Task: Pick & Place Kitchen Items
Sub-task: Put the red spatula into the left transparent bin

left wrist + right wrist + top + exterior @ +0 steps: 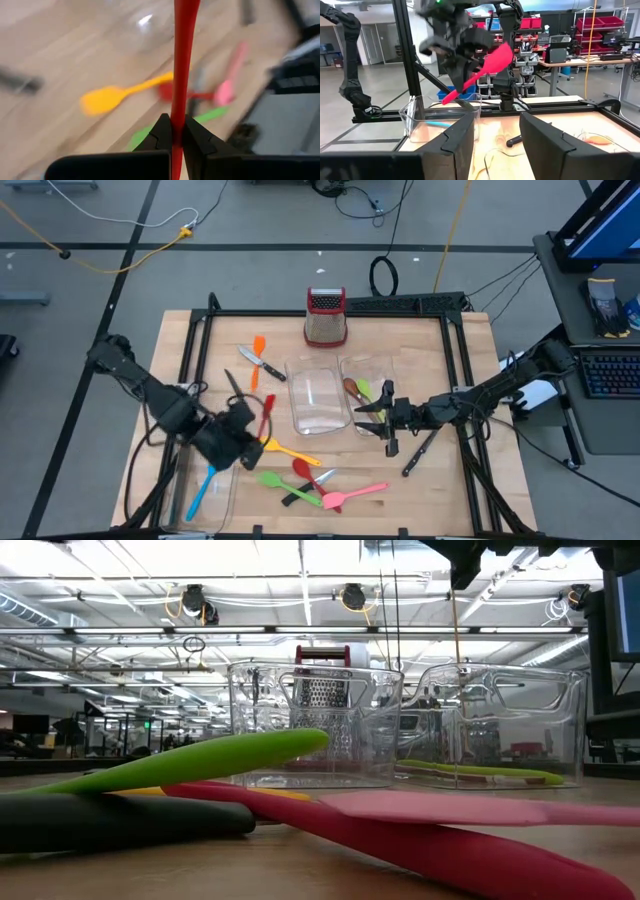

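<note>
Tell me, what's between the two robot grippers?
The high view shows a clear tray between them. The left gripper holds a red spatula on one side, and the open right gripper is on the other.

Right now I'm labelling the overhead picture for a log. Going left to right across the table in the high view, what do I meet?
blue spatula → left gripper, its fingers shut on the red spatula → middle clear tray → right gripper → black-handled knife
</note>
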Controlling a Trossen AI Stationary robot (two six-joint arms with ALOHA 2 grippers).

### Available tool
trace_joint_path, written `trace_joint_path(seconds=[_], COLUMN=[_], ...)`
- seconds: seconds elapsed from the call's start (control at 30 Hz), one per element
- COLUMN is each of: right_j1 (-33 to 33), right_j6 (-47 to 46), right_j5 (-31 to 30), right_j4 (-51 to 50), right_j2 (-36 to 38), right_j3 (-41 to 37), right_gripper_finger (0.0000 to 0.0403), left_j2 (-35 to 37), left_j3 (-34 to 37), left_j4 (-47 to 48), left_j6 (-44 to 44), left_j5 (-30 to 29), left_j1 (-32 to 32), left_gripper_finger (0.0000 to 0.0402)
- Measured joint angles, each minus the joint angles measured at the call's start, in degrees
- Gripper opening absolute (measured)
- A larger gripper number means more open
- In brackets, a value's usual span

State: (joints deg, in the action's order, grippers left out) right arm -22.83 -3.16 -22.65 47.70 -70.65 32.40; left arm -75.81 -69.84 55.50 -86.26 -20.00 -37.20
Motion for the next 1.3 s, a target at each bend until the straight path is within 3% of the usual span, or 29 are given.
trace_joint_path(seconds=[0.23,0.6,1.0,1.3], right_j1=[0.0,0.0,0.0,0.0], right_j6=[0.0,0.0,-0.6,-2.2], right_j5=[0.0,0.0,0.0,0.0], right_j4=[0.0,-0.4,-0.2,0.0], right_j2=[0.0,0.0,0.0,0.0], right_j3=[0.0,0.0,0.0,0.0], right_gripper_finger=[0.0144,0.0144,0.0144,0.0144], left_j2=[0.0,-1.4,-11.9,-14.8], left_j3=[0.0,0.0,0.0,0.0], left_j4=[16.7,18.4,9.7,7.4], left_j6=[-26.1,-55.7,-55.5,-53.2], left_j5=[4.7,8.1,17.9,18.5], left_j1=[-10.4,-25.9,-29.8,-30.5], left_gripper_finger=[0.0008,0.0008,0.0008,0.0008])
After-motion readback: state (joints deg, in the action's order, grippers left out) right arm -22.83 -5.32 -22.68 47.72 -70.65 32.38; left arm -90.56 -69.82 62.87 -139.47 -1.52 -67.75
